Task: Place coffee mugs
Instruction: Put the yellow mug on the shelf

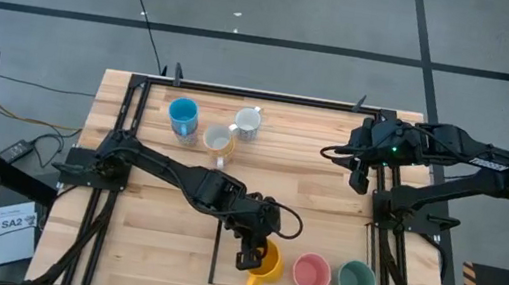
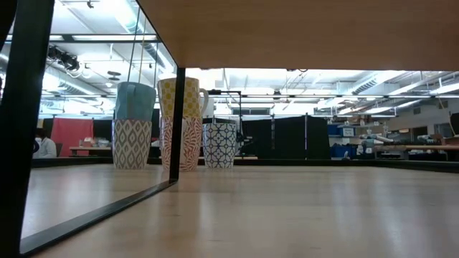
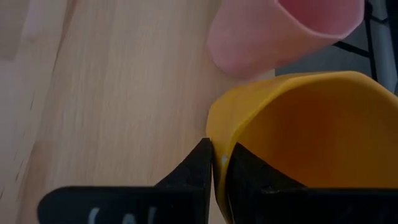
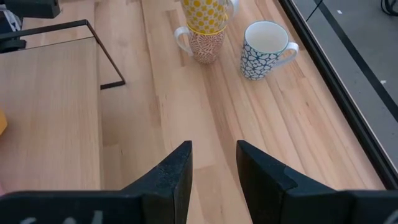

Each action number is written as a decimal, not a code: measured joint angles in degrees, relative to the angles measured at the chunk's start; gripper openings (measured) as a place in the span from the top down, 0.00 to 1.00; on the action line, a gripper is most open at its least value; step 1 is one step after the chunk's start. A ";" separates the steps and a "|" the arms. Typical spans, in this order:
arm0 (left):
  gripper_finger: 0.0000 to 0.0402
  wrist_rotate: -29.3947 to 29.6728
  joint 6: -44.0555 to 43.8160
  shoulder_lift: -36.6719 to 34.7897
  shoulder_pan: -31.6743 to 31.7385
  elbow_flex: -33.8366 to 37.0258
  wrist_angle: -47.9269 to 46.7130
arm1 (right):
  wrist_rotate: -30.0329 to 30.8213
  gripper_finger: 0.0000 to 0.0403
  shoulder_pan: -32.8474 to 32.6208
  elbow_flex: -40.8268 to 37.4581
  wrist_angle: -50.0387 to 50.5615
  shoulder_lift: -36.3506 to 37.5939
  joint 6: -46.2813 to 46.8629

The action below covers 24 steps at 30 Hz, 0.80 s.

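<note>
An orange mug (image 1: 266, 262) stands upright near the table's front edge with its handle (image 1: 254, 284) toward the near side; my left gripper (image 1: 246, 259) is shut on it. To its right stand a pink mug (image 1: 312, 273) and a green mug (image 1: 356, 281). At the far left, a blue mug (image 1: 183, 116) sits stacked on a patterned one, a yellow-patterned mug (image 4: 205, 11) sits on a red-patterned one, and a white mug with blue pattern (image 4: 264, 50) stands alone. My right gripper (image 4: 213, 163) hovers open over the far right of the table, with nothing between its fingers. My left gripper pinches the orange mug's wall at its rim (image 3: 214, 127), on the mug's left side. One finger (image 3: 198, 167) is outside and the other finger (image 3: 252, 168) inside. The fingers slant down from the far left. The mug stays upright; whether its base is on the raised shelf I cannot tell.
A thin black frame holds a wooden shelf above the table under the near mugs. Black rails (image 1: 126, 123) run along the table's sides. Bare wood lies in the middle of the table (image 1: 299, 185) between the two mug groups.
</note>
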State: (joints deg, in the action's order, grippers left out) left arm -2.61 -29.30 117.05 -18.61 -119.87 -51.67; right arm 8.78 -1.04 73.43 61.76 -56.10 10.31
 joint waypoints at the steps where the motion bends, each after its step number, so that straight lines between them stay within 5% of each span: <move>1: 0.90 0.00 0.01 0.00 0.00 0.00 0.02 | 0.00 0.68 0.00 0.00 0.01 0.00 0.00; 24: 0.90 1.53 0.02 0.00 0.07 0.00 -1.80 | 0.02 0.68 0.00 0.00 0.01 0.00 -1.49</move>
State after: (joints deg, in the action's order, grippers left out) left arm -1.08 -29.28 117.05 -18.55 -119.87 -53.47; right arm 8.80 -1.04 73.43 61.78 -56.10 8.82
